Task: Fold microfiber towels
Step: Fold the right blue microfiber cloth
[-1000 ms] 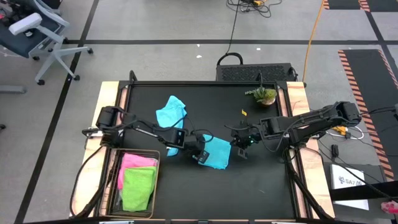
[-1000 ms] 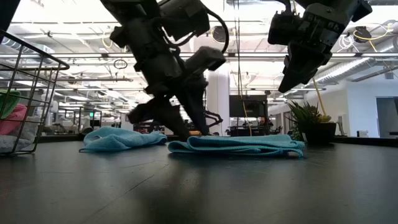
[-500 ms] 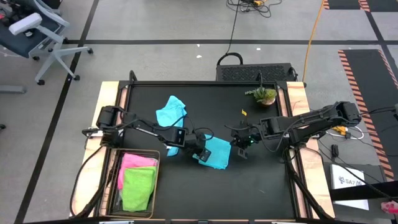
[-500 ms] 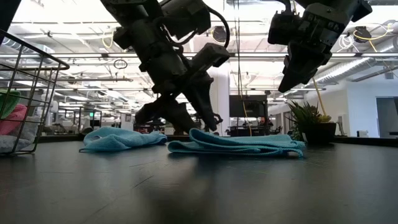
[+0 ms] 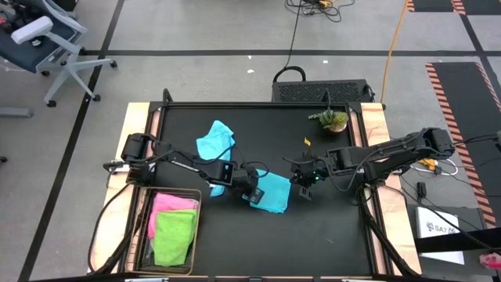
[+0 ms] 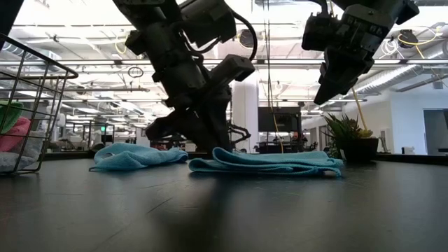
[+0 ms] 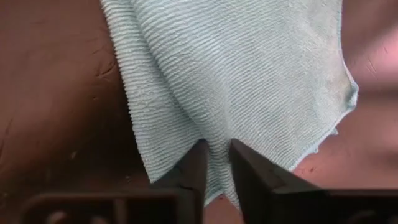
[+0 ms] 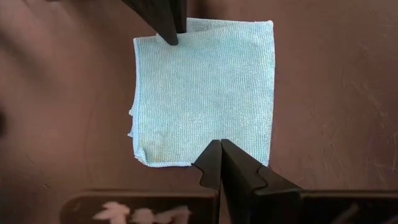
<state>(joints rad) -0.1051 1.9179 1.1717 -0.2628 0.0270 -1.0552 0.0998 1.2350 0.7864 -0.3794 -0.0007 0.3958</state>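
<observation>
Table [image 5: 329,227]: black top, wood strips along both sides.
Basket [image 5: 144,227]: wire mesh, at the near-left corner of table, beside L arm base.
Basket contents: pink towel [image 5: 174,205] at far end, green towel [image 5: 174,237] at near end, touching each other, both roughly folded. In low view the basket wall [image 6: 38,112] shows pink [image 6: 15,133] and green [image 6: 8,112] behind the wires, plus sth pale under them; can't tell what it is.
Folded towel [image 5: 272,192]: teal/blue, flat on table centre, between the two grippers. Roughly square from R wrist cam [image 8: 205,93]; a raised ridge shows near its L edge in low view [image 6: 269,163].
Loose towel [image 5: 214,145]: light blue, crumpled, farther back and to the L of folded one, not touching it; low view [image 6: 136,155].
L gripper [image 5: 250,195]: down at folded towel's L edge. Fingers [image 7: 196,171] nearly together, pinching a fold of the cloth [image 7: 249,87] between the tips.
R gripper [image 5: 302,190]: just off folded towel's R edge, raised clear of table in low view [image 6: 330,87]. Fingers [image 8: 233,168] pressed together, nothing between them.
Plant [image 5: 332,119]: small pot, far-right of table, well apart from the towels.
</observation>
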